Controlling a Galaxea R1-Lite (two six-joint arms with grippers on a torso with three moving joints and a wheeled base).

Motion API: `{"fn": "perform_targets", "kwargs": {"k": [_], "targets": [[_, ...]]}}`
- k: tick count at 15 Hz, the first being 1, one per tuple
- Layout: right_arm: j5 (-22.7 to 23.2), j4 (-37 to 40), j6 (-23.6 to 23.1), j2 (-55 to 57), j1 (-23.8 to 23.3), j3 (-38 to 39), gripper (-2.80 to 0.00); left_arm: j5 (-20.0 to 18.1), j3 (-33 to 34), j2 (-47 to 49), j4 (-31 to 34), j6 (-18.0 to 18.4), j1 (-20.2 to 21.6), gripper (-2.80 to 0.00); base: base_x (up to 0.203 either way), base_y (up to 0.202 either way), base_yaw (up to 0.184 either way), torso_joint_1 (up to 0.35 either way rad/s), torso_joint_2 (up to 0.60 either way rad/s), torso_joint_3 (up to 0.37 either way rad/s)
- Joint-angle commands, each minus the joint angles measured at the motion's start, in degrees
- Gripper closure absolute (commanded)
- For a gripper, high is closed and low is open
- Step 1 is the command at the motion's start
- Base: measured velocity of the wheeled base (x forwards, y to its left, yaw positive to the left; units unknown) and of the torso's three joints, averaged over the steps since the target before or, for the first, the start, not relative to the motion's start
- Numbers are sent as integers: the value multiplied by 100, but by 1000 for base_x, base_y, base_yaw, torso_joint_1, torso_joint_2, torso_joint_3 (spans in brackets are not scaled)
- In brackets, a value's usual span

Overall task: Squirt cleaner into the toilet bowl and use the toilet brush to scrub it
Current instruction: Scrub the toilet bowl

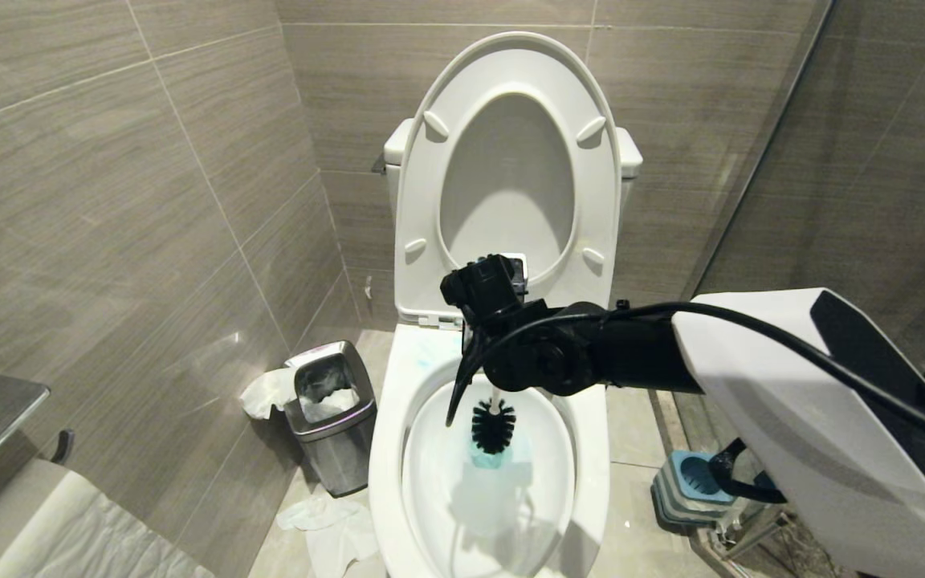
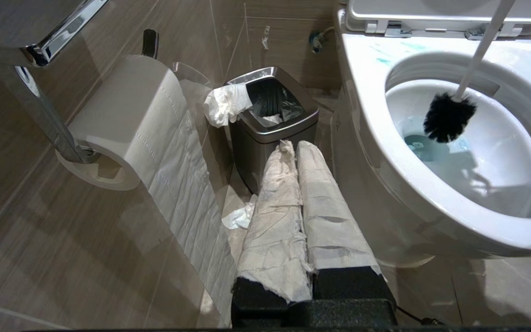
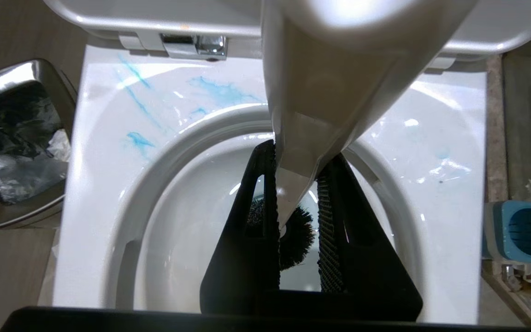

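Right gripper (image 3: 297,203) has its jaws pinching the toilet brush (image 1: 493,424) by the handle, over the toilet bowl (image 1: 591,449). Bristle head hangs inside the bowl near the back wall, just above the blue-tinted water at the drain. Cleaner (image 3: 138,108) is streaked on the rim's back-left corner, away from where the head is.

Left gripper (image 2: 298,152) is parked low beside the bowl, paper-wrapped jaws pressed together.

Risks: the grip sits high on a long slim handle, so side load against the ceramic could twist it in the jaws. A fast stroke would likely flick tinted water onto the rim or floor. Rim streaks could get missed.

Room: tight tiled stall, steel waste bin (image 1: 330,413) at the bowl's left, brush holder (image 1: 691,482) on the floor at its right, glossy wet ceramic, seat raised.
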Motion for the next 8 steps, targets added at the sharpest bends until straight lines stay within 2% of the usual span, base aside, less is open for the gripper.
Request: {"fn": "perform_targets", "kwargs": {"k": [1,8], "targets": [[-31,-258,7,555,2,-84,0,-2,9,8,2,-1,-2,0,0,0,0,0,0,0],[-49,-611,73,936,-16,-86,0,-11,9,8,19,34,-2,0,0,0,0,0,0,0]]}}
